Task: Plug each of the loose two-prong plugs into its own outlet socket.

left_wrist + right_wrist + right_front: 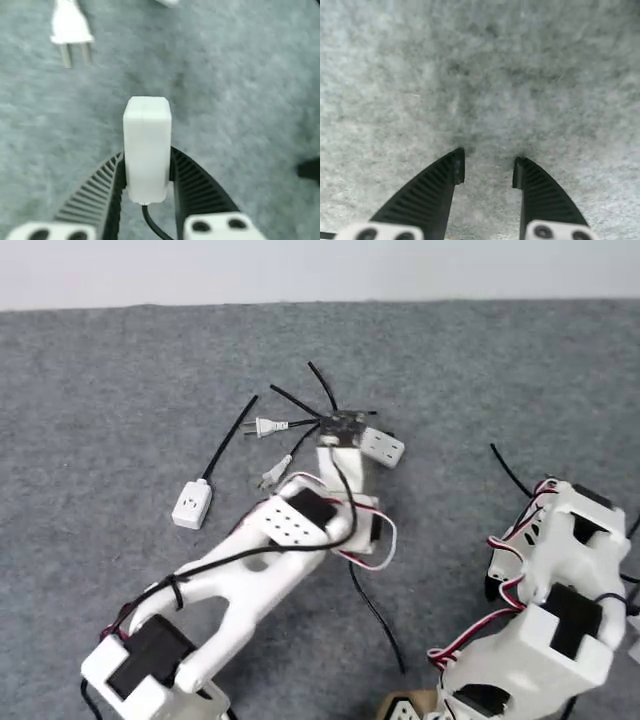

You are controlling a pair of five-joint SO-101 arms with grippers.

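The table (110,380) was covered in grey, felt-like fabric. Toward its left lay a white outlet socket (191,504), face up, with its black cord (228,445) running off toward the back. Near the middle lay 2 loose white 2-prong plugs, the farther plug (265,426) and the nearer plug (272,476), close together but apart. A black front lead (378,615) trailed toward the near edge, and a black right lead (510,472) lay toward the right.

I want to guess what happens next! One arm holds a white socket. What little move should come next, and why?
Probably the left gripper should open and let go of the socket. The left gripper is shut on one outlet socket, so it must open before it can take a fresh hold.
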